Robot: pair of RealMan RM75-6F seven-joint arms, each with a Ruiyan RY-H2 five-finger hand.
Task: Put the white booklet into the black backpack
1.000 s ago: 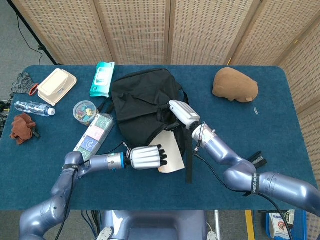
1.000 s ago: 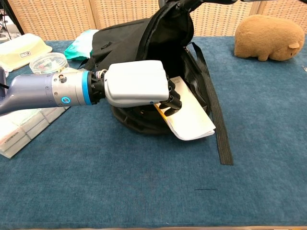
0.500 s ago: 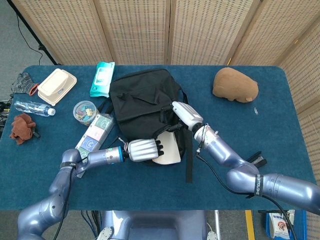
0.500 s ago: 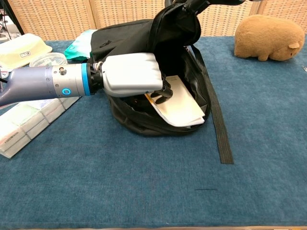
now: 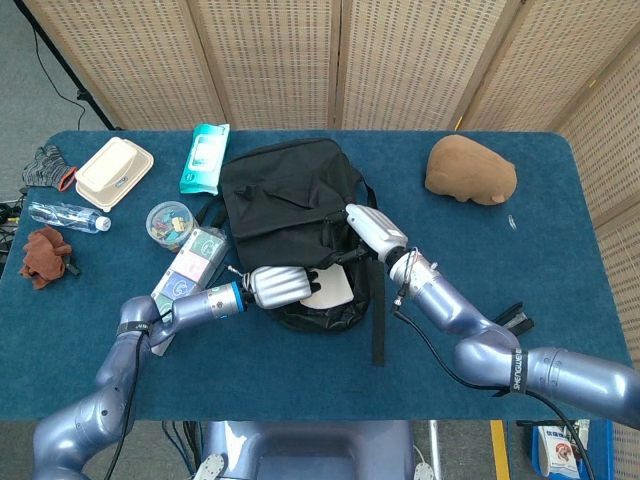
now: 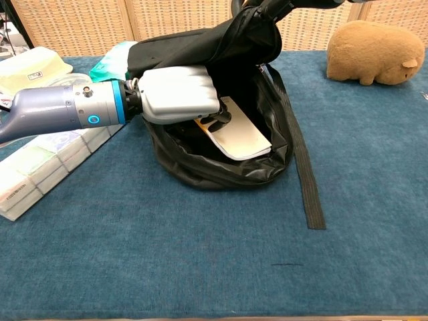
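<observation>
The black backpack [image 5: 285, 195] lies mid-table with its mouth facing the near edge. My right hand [image 5: 372, 229] grips the upper flap of the backpack [image 6: 247, 33] and holds the mouth open. The white booklet [image 6: 237, 136] is inside the opening, its near end within the lower rim. My left hand [image 6: 179, 93] is on the booklet's left end at the mouth, fingers curled over it.
A brown plush animal [image 5: 470, 170] sits at the back right. Left of the bag lie a green wipes pack [image 5: 205, 157], a round tub [image 5: 169, 222], a long flat box [image 5: 188, 268], a beige lunch box [image 5: 113, 171], a water bottle [image 5: 66, 216] and a red cloth [image 5: 44, 255]. A strap [image 6: 304, 174] trails right.
My left hand has pushed the booklet away from me, deeper into the bag's mouth. The right hand keeps the flap lifted.
</observation>
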